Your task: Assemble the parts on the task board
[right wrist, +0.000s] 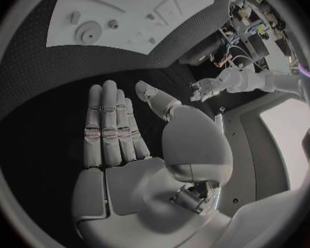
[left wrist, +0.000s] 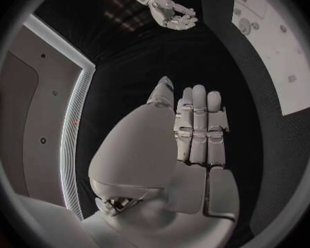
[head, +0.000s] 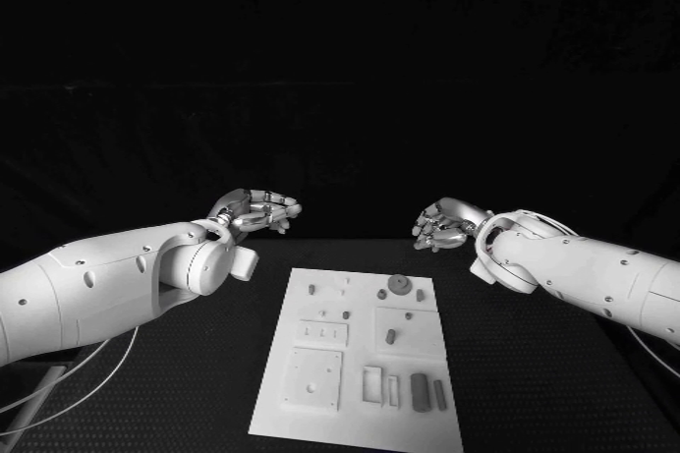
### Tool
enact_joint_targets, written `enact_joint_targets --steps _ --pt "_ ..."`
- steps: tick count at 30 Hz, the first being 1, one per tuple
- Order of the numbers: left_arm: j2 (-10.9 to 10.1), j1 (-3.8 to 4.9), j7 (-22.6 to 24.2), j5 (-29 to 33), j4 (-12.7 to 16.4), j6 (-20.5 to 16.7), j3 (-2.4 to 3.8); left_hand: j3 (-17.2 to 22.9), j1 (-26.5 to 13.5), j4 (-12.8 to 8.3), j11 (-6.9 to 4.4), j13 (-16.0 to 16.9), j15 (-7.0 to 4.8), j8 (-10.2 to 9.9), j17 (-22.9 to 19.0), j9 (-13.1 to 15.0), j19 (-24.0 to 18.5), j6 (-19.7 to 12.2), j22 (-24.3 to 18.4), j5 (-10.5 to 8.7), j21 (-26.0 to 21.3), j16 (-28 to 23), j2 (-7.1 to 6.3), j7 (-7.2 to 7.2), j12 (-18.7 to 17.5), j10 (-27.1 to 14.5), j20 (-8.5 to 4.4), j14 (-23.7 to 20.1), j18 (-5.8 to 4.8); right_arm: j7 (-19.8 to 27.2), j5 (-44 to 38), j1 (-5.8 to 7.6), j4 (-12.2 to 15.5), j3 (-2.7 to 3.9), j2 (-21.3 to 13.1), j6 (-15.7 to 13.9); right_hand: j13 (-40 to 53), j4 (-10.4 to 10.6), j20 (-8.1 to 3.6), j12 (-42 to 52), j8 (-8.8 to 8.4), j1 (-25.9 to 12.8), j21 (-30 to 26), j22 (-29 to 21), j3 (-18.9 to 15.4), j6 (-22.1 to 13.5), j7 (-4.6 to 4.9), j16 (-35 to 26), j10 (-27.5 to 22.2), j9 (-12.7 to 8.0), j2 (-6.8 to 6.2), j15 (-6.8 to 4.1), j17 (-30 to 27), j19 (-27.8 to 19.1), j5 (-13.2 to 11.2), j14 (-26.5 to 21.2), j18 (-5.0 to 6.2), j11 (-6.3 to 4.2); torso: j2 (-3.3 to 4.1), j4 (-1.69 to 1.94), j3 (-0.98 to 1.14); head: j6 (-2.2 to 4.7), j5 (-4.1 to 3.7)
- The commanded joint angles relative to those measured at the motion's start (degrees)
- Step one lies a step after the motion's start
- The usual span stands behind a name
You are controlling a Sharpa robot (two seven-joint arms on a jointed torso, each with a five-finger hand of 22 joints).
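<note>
The white task board (head: 363,313) lies in the middle of the black table. Small grey parts rest on it: a round disc (head: 400,283) near its far end, small pegs (head: 382,294) beside the disc, and long pieces (head: 420,386) near its front right. My left hand (head: 255,212) hovers beyond the board's far left corner, and my right hand (head: 446,225) hovers beyond its far right corner. In the wrist views the left hand (left wrist: 196,132) and the right hand (right wrist: 117,132) show straight fingers with nothing in them. The disc (right wrist: 89,34) lies near the right hand.
Square and rectangular recesses (head: 314,377) sit in the board's front half. Black table surface (head: 552,374) surrounds the board on both sides. The other hand appears across the table in each wrist view: right hand (left wrist: 172,14), left hand (right wrist: 213,87).
</note>
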Motion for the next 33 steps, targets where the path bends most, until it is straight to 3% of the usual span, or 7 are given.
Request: enact_joint_targets --steps 1,4,8,12,16,27,33 --pt "-0.51 0.06 1.38 -1.60 1.76 0.87 0.08 -0.41 0.48 -0.01 -0.87 0.78 -0.40 -0.37 0.22 0.11 -0.02 0.52 1.34 -0.45 0.60 0.30 -0.15 -0.03 0.89 1.98 -0.45 0.17 0.04 -0.55 -13.05 -0.42 0.24 0.02 0.49 -0.05 0.08 -0.08 -0.34 -0.66 -0.39 0.72 0.46 0.27 0.63 0.53 0.06 0.30 0.26 0.06 -0.44 -0.09 1.38 0.93 -0.51 0.56 0.79 0.16 1.55 0.81 -0.09 0.26 -0.39" --pt "-0.70 0.05 1.58 -1.60 2.55 1.03 0.11 -0.53 0.59 0.00 -0.66 0.85 -0.16 -0.56 0.04 0.20 -0.61 0.69 1.19 -0.49 0.55 -0.17 -0.12 -0.01 0.25 1.42 -0.34 -0.56 -0.08 -0.70 -16.43 -0.82 0.01 0.02 0.94 -0.43 -0.10 -0.04 -1.06 -1.60 -0.94 1.20 1.59 0.84 0.93 0.44 -0.19 1.52 -0.25 -0.03 -0.69 -0.31 3.20 2.72 -0.44 2.36 0.79 0.17 2.31 1.37 -0.24 0.32 -0.82" --pt "-1.28 0.04 1.66 -1.60 3.99 1.23 0.11 -0.65 0.75 0.00 -0.03 0.81 0.11 -0.88 -0.15 0.33 -1.14 0.81 1.06 -0.48 0.51 -0.60 -0.05 0.10 -1.03 0.11 -0.09 -0.97 -0.12 -0.97 -19.95 -0.95 0.12 0.03 1.29 -0.72 -0.52 0.00 -3.02 -2.80 -1.74 1.81 4.74 2.74 0.98 0.32 -0.50 5.17 -0.69 -0.23 -0.95 -0.64 6.60 6.83 -0.81 5.66 0.79 0.02 3.33 1.97 -0.43 0.32 -1.29" --pt "-1.53 0.03 1.72 -1.60 4.90 1.59 0.11 -0.74 0.78 0.00 0.29 0.78 0.14 -1.05 -0.16 0.39 -1.20 0.84 1.04 -0.49 0.60 -0.63 -0.03 0.12 -1.63 -0.47 -0.05 -0.92 -0.08 -1.04 -22.20 -1.36 -0.02 0.04 1.96 -1.02 -0.82 0.04 -4.42 -3.49 -2.29 1.89 7.52 5.05 1.12 0.60 -0.67 8.81 -0.39 -0.35 -1.18 -0.86 9.89 8.79 -1.18 6.70 0.79 -0.13 4.18 2.27 -0.57 0.68 -1.71" --pt "-1.55 -0.03 1.77 -1.59 5.38 1.74 0.10 -0.81 0.73 0.02 0.43 0.80 0.15 -1.17 -0.16 0.42 -1.23 0.82 1.03 -0.51 0.66 -0.65 0.02 0.16 -1.94 -0.71 -0.03 -0.90 -0.06 -1.38 -24.40 -1.70 -0.07 0.04 2.61 -0.93 -1.25 0.06 -6.85 -3.87 -2.90 2.09 13.07 9.46 1.00 0.90 -0.81 16.34 -0.25 -0.41 -1.42 -1.08 14.93 12.60 -1.51 8.97 0.79 -0.31 5.08 2.46 -0.74 0.59 -1.74" --pt "-1.77 -0.11 1.80 -1.57 6.22 2.27 0.11 -1.10 0.30 0.06 0.73 0.88 0.20 -1.52 -0.18 0.49 -1.31 0.70 0.98 -0.66 0.78 -0.74 0.03 0.26 -2.62 -1.13 0.03 -0.91 -0.05 -2.19 -28.04 -3.22 -0.73 0.05 3.65 -0.19 -2.24 0.20 -7.36 -4.01 -3.87 1.69 18.67 11.33 1.43 0.68 -0.93 23.89 -1.22 -0.36 -1.92 -0.69 18.33 14.66 -2.31 8.80 0.79 0.07 7.03 3.01 -1.14 0.68 -2.44" --pt "-1.81 -0.11 1.69 -1.55 6.30 2.41 0.11 -1.25 -0.07 0.07 0.82 0.94 0.23 -1.68 -0.21 0.52 -1.38 0.65 0.95 -0.84 0.81 -0.81 0.01 0.31 -2.89 -1.25 0.06 -0.96 -0.04 -2.33 -28.90 -3.94 -1.40 0.05 4.23 -0.14 -3.03 0.32 -7.49 -4.15 -4.32 1.45 19.61 11.24 1.41 0.09 -1.13 24.97 -2.93 -0.43 -2.45 -0.40 18.31 14.59 -2.88 8.53 0.79 0.36 7.89 3.17 -1.18 0.68 -2.46"
